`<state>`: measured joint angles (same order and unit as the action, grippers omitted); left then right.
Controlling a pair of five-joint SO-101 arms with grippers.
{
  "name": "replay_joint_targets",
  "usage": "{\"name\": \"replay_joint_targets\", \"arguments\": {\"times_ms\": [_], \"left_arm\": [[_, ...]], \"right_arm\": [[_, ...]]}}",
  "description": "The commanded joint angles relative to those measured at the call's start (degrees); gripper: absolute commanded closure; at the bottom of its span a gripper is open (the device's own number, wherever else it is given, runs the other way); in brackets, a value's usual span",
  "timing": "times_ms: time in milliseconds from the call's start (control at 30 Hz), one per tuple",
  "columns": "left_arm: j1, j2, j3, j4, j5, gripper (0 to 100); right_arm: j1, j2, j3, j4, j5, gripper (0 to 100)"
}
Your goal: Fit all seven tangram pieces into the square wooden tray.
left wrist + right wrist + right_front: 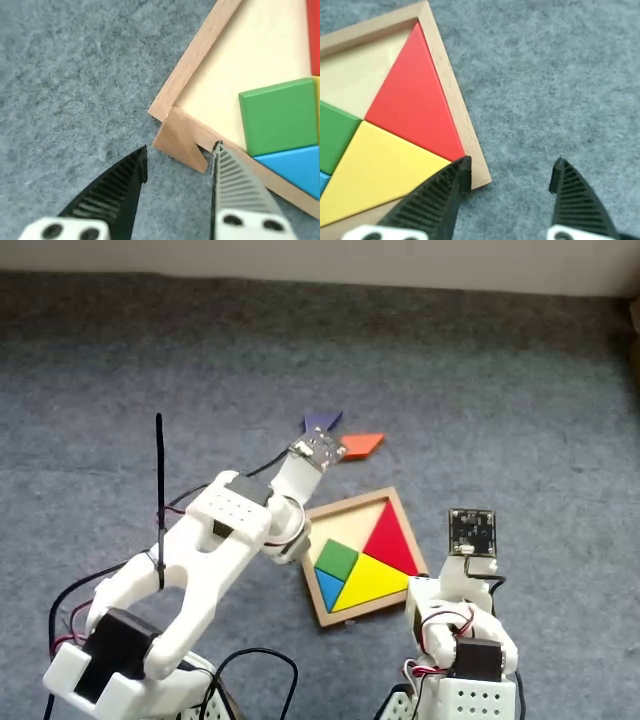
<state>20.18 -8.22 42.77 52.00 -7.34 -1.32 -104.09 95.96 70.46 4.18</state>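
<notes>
Work stands midway. High view: four pieces (370, 580) lie in the square wooden tray (350, 501); purple piece (322, 421) and orange parallelogram (362, 445) wait on fuzzy carpet (500, 390). Left wrist view: left gripper (180, 148), spread, flanks a wooden triangle (177, 140) touching the tray corner; closing on it seems next. Right wrist view: right gripper (512, 161) spread beside red triangle (412, 100).
</notes>
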Motion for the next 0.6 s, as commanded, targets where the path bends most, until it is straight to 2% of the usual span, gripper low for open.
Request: {"name": "replay_joint_targets", "arguments": {"times_ms": [0,200,400,567], "left_arm": [[-0.04,-1.89,0.75,-1.49,0.53,80],[2.42,5.05,-3.47,-1.32,0.62,80],[2.77,13.85,-13.93,6.15,0.88,80],[3.21,18.68,-19.21,9.49,0.88,87]], "right_arm": [[0.57,-0.48,5.93,0.40,0.62,74.6],[0.57,-0.48,5.93,0.40,0.62,74.6],[0.57,-0.48,5.93,0.40,0.62,74.6],[0.57,-0.48,5.93,0.40,0.62,74.6]]}}
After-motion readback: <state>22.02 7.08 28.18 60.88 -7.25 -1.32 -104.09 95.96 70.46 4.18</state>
